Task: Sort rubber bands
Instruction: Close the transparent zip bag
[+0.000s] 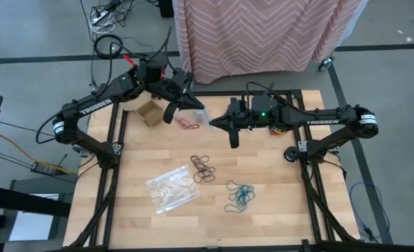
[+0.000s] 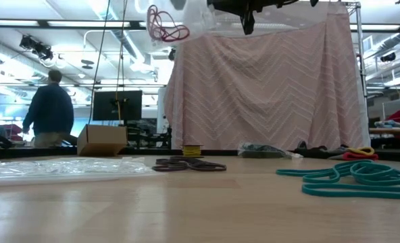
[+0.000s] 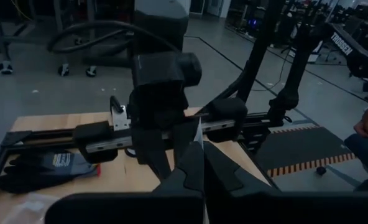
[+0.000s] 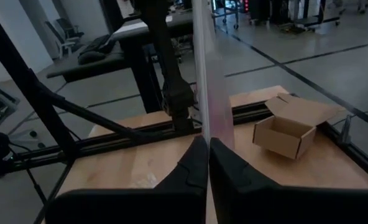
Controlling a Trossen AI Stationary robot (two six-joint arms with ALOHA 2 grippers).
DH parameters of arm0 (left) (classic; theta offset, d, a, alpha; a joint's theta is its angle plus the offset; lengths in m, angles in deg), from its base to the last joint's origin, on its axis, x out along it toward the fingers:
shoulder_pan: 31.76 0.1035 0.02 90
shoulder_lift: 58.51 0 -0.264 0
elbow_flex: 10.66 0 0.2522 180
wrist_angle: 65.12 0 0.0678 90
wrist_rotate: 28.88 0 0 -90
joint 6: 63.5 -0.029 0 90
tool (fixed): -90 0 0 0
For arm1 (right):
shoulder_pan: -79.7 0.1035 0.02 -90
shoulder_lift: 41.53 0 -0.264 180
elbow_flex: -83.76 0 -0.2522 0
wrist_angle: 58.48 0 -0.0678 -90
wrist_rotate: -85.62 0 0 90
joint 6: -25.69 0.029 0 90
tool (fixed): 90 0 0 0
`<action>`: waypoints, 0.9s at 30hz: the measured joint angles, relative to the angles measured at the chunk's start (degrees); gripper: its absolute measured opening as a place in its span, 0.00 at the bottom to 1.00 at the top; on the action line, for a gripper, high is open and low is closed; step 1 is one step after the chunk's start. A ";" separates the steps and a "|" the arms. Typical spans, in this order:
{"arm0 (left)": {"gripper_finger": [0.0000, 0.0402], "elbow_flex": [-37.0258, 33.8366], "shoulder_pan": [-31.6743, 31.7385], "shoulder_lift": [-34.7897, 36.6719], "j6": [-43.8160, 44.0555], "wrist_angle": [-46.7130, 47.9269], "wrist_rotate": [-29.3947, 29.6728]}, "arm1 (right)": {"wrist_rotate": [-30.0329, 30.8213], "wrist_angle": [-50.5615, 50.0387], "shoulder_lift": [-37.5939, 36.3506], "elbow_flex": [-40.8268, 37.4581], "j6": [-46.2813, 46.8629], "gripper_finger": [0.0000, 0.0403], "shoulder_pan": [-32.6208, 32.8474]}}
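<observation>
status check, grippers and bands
Both grippers, left and right, shut on clear bag holding red bands, lifted. Brown bands, teal bands on table. Nothing blocking.

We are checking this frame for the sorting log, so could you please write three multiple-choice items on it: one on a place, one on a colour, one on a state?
1. Where is the cardboard box?
A. far-left part of the table
B. near-right corner
C. table centre

2. What colour are the bands lying nearest the right arm's side?
A. yellow
B. teal
C. white

3. How do the right gripper fingers stand?
A. wide open
B. shut on a clear plastic bag
C. out of view

Answers: 1 A, the high view shows it by the left arm. 2 B, teal in both high and low views. 3 B, the right wrist view shows clear film pinched.
</observation>
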State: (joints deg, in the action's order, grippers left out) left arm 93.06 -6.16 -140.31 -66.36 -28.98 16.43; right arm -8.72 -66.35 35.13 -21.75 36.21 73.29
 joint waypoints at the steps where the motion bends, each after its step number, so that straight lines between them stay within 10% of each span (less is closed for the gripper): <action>1: 0.00 0.46 0.00 0.00 -0.05 0.55 0.00 | 0.00 -0.02 0.00 0.00 0.06 0.00 0.02; 17: 0.01 4.52 0.28 0.22 -1.57 5.43 0.79 | 5.20 -0.50 0.09 -0.13 2.42 0.00 0.04; 27: 0.24 4.76 0.79 0.39 -5.70 15.39 6.25 | 10.38 -14.14 0.26 -0.42 9.54 0.00 -7.48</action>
State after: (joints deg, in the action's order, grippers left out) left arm 97.82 -5.37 -139.91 -72.06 -13.59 22.68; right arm 1.67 -80.48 35.40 -22.16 45.75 65.81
